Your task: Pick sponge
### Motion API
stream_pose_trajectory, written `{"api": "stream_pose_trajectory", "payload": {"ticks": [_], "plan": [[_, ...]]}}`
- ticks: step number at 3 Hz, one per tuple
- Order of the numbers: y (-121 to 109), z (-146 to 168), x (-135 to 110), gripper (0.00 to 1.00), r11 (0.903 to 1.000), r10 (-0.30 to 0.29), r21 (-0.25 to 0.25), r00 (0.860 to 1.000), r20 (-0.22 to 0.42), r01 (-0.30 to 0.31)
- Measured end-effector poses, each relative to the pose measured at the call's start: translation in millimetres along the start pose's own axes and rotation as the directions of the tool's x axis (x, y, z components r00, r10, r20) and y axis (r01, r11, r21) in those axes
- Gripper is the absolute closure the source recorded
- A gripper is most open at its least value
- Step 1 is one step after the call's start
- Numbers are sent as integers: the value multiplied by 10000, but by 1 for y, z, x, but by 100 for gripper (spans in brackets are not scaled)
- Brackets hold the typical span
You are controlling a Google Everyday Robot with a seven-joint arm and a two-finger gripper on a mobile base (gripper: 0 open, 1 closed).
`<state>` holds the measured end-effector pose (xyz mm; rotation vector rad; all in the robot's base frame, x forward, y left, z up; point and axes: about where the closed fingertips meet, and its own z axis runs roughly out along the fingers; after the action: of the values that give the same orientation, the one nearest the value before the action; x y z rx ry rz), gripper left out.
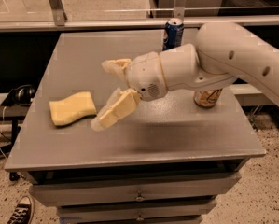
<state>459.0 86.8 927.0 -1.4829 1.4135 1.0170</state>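
The sponge (72, 108) is a pale yellow flat foam block with wavy edges, lying on the left part of the grey table top (143, 139). My gripper (101, 93) hovers over the middle of the table, just right of the sponge, not touching it. Its two pale yellow padded fingers (115, 111) are spread wide apart and point left towards the sponge. Nothing is between them.
A blue can (173, 33) stands at the table's back edge. A tan can (207, 97) stands at the right, partly hidden behind my white arm (232, 55). A glass partition rail runs behind the table. Drawers sit below the top; a shoe (21, 212) is on the floor at lower left.
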Motion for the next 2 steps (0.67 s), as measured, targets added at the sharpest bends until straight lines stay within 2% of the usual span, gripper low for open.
{"api": "stream_pose_trajectory", "payload": {"ticks": [1, 2], "plan": [[-22, 30, 9, 0, 9988, -394, 263, 9988, -296, 402], [-45, 48, 16, 0, 9913, -1092, 608, 9874, -1144, 1167]]}}
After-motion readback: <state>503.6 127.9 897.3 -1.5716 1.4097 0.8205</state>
